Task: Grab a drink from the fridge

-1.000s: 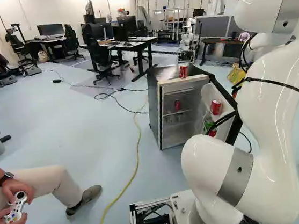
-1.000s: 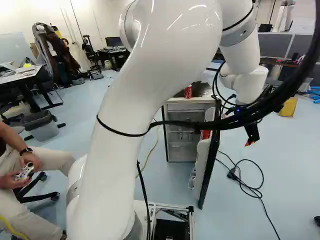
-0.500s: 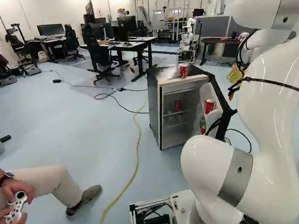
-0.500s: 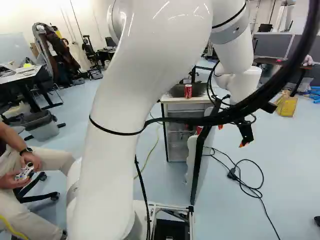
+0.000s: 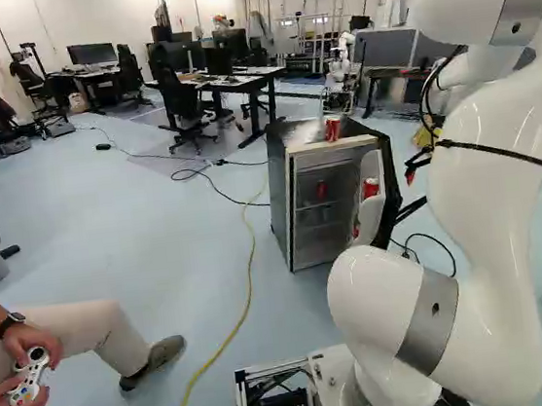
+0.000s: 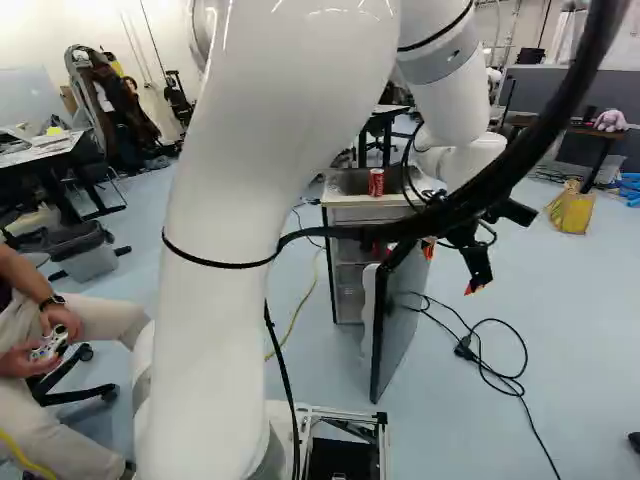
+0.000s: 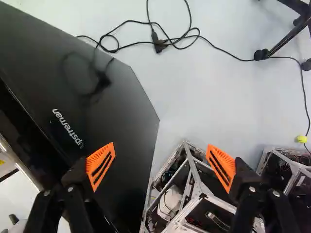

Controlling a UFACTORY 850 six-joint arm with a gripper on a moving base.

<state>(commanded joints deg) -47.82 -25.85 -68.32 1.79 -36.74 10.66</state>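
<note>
seeing one red can (image 5: pixel 321 189) standing inside the open fridge (image 5: pixel 278 197), and seeing another, the rack can (image 5: pixel 371 189), sitting in the white rack (image 5: pixel 371 217) of the door. seeing also a third, the top can (image 5: pixel 332 128), standing upright on the fridge's top, so not counting it as a drink from inside.

expecting each, if full, to be rather heavy for its size, smooth and perhaps slippery from cold, but having thin walls, so denting under a too hard squeeze. better be taking hold around the middle, from two opposite sides, and be lifting upright.

going outward, finding the door (image 6: pixel 402 315) partly open, between the fingers (image 7: pixel 99 165) and the inside. holding the fingers widely spread, pinching nothing, near the dark outer face; not being able to tell if touching it.

judging the next move to be pushing on the door's outer face, swinging it further shut. risking, in doing so, to catch the thick black hose (image 6: pixel 535 155) of the arm (image 6: pixel 265 120).
</note>
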